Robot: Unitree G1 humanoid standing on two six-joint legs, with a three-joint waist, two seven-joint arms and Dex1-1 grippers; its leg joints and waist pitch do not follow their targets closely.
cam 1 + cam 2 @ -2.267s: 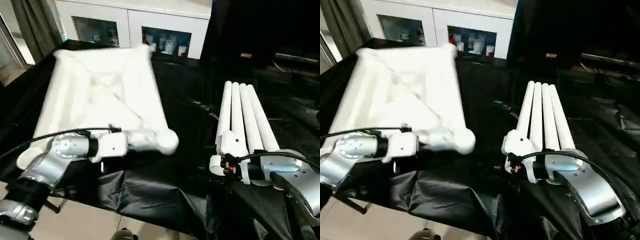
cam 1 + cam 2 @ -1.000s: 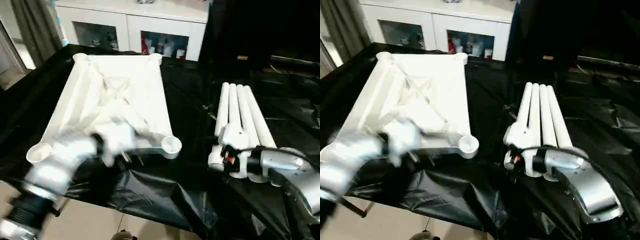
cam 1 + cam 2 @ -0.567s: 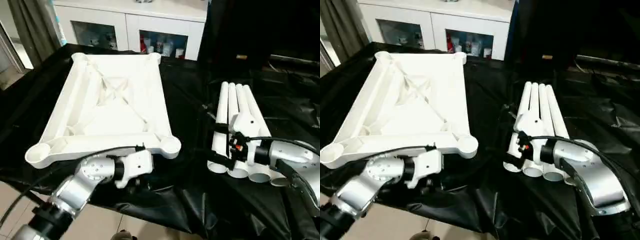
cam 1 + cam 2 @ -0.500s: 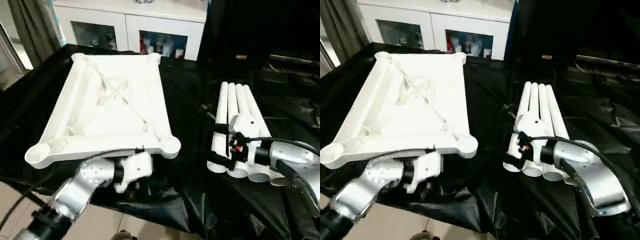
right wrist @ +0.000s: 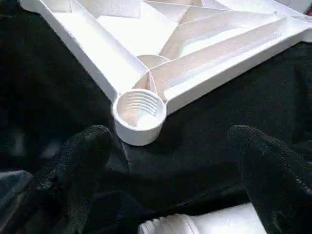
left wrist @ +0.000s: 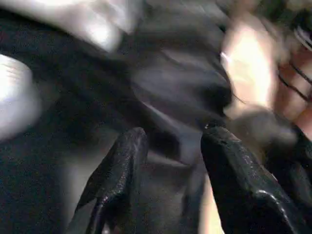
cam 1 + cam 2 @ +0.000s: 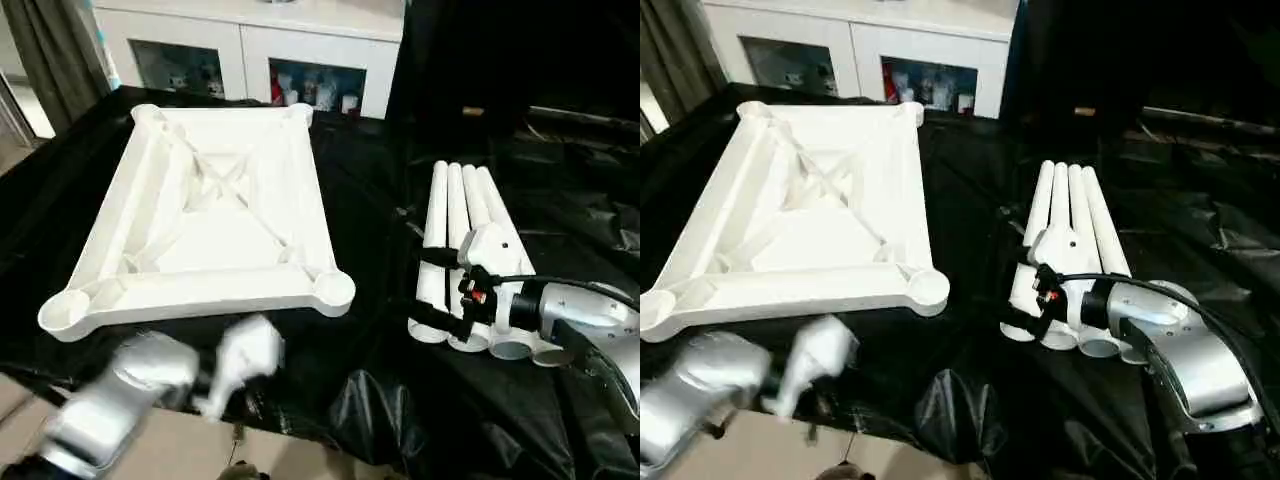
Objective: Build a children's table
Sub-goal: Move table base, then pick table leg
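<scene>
The white tabletop (image 7: 210, 215) lies upside down on the black cloth, ribs up, with round sockets at its corners. Four white legs (image 7: 465, 220) lie side by side to its right. My right gripper (image 7: 432, 290) is open wide at the left side of the legs' near ends, holding nothing. In the right wrist view its fingers (image 5: 83, 156) frame the tabletop's near right socket (image 5: 139, 114), which lies a little beyond them. My left arm (image 7: 150, 385) is blurred, low in front of the tabletop's near edge. The left gripper (image 6: 170, 141) is open and empty over the dark cloth.
Black cloth (image 7: 370, 230) covers the work table and hangs crumpled over its front edge. A white glass-door cabinet (image 7: 250, 50) stands behind the tabletop. A strip of cloth separates the tabletop from the legs.
My left arm has dropped back from the tabletop's near edge toward the front of the table. The tabletop lies still. My right gripper has stayed by the legs' near ends.
</scene>
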